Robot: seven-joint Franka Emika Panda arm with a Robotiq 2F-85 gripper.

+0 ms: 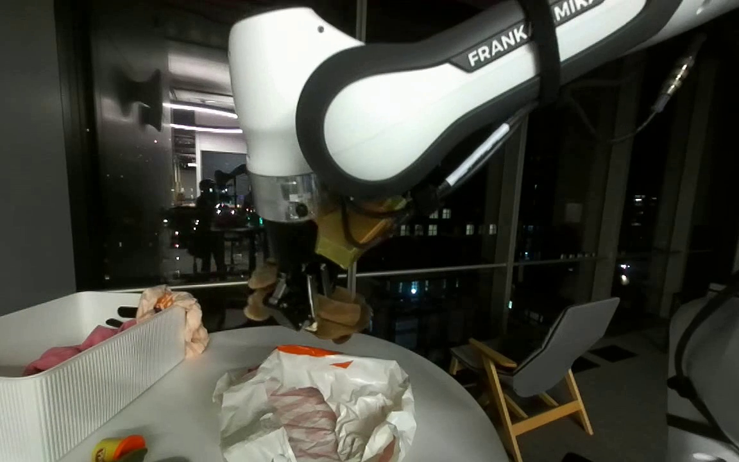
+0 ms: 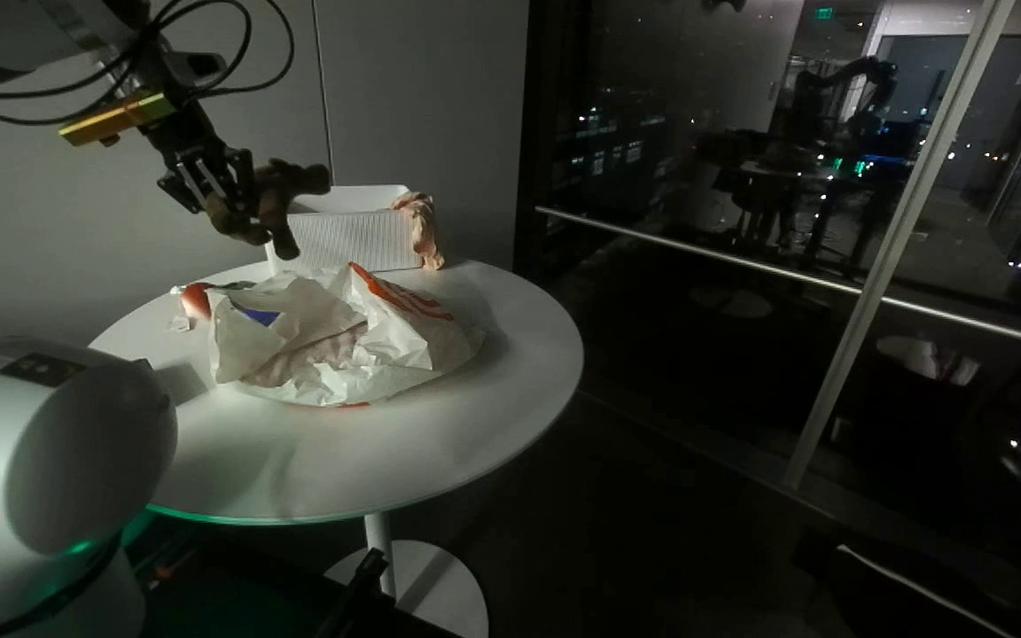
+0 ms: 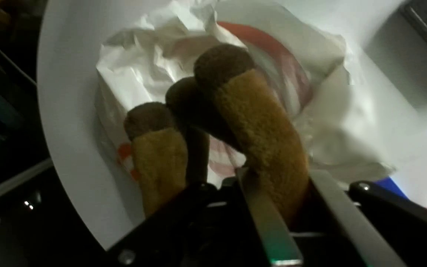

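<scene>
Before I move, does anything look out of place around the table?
Yes: the peach cloth hangs over the rim of the white bin, partly outside it, while the pink item lies inside.

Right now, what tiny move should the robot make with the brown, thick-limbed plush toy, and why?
Maybe lower the black gripper a little without opening it, because it pinches the plush toy, which hangs clear of the round white table and crumpled white plastic bag.

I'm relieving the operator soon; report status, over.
Pincer shut on brown plush toy. Toy aloft, apart from white table. Possible obstacle lower down: crumpled white bag lying on it.
</scene>
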